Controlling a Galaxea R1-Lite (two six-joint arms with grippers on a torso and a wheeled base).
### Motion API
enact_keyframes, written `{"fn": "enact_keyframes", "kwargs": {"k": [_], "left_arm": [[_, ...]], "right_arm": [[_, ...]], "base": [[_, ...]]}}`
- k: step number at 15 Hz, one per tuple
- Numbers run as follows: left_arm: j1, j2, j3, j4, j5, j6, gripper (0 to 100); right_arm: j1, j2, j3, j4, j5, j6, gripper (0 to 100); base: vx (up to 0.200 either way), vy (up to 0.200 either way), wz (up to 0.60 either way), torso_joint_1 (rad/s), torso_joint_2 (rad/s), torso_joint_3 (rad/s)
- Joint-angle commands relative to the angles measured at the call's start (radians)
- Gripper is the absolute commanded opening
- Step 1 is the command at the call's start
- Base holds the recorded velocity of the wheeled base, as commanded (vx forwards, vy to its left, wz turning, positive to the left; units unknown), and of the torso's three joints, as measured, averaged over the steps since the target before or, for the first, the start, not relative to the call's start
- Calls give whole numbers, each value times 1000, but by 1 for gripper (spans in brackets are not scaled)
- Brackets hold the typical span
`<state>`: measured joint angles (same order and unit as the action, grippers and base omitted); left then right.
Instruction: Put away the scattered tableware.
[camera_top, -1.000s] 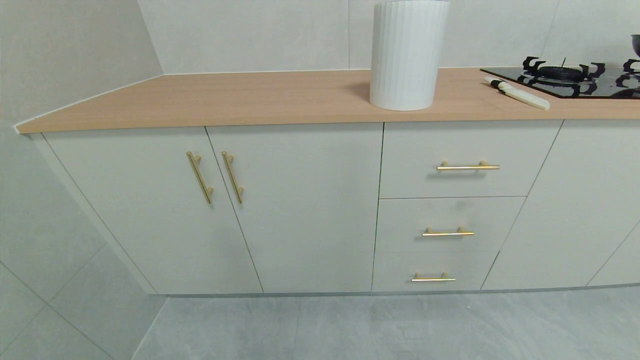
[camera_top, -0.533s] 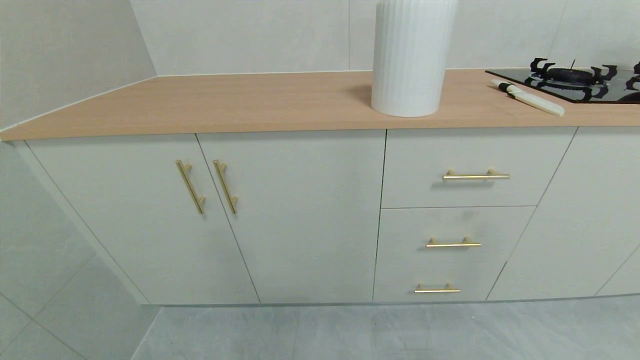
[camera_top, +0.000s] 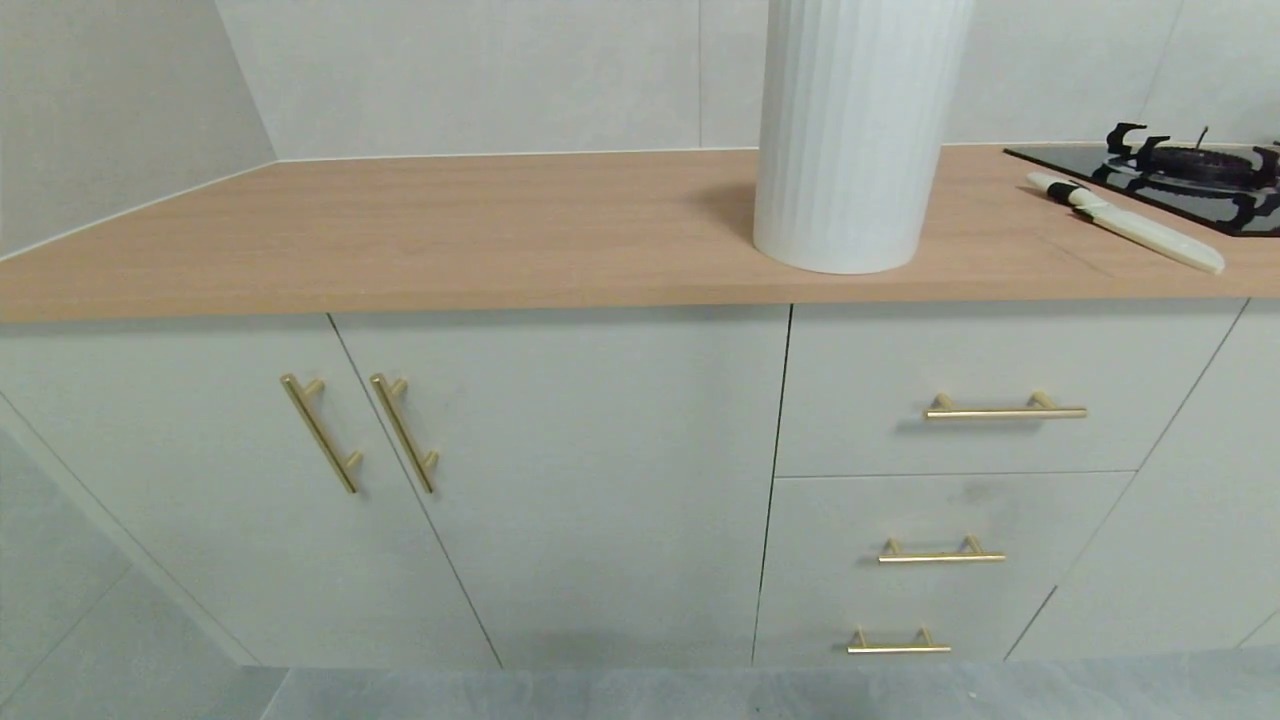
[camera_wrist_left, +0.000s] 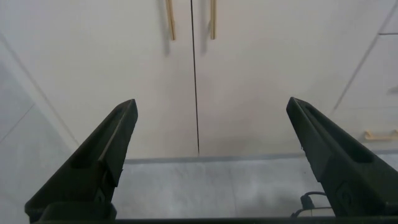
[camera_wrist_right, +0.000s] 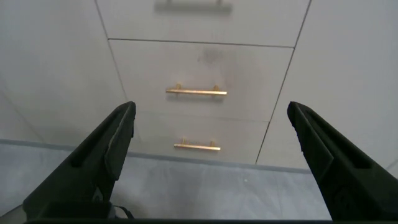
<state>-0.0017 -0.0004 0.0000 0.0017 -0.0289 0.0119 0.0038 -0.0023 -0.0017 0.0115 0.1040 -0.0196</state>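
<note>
Two things sit on the wooden tabletop (camera_top: 450, 230) in my head view: a tall white ribbed container (camera_top: 855, 130) standing upright near the front edge, and a pale knife (camera_top: 1125, 222) with a dark band near one end (the one piece of tableware I can make out). The knife lies flat, well to the container's right and just beside the black gas hob (camera_top: 1190, 175). Below the tabletop are two cabinet doors (camera_top: 600, 480) with gold handles (camera_top: 320, 432), and to their right three stacked drawers (camera_top: 880, 370), each with a gold bar pull (camera_top: 1005, 410). At my left wrist, my left claw (camera_wrist_left: 211, 107) is spread wide and holds nothing, facing the seam between the two doors above the grey floor (camera_wrist_left: 205, 186). At my right wrist, my right claw (camera_wrist_right: 211, 111) is likewise released and empty, facing the lower drawers.
</note>
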Motion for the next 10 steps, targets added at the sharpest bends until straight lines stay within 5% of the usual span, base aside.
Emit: {"fn": "enact_keyframes", "kwargs": {"k": [1,8,10], "left_arm": [[0,0,0,0,0,0,100],[0,0,0,0,0,0,100],[0,0,0,0,0,0,100]], "right_arm": [[1,2,0,1,0,0,100],[1,2,0,1,0,0,100],[1,2,0,1,0,0,100]], "base": [[200,0,0,2,2,-2],[200,0,0,4,2,1],[0,0,0,0,0,0]]}}
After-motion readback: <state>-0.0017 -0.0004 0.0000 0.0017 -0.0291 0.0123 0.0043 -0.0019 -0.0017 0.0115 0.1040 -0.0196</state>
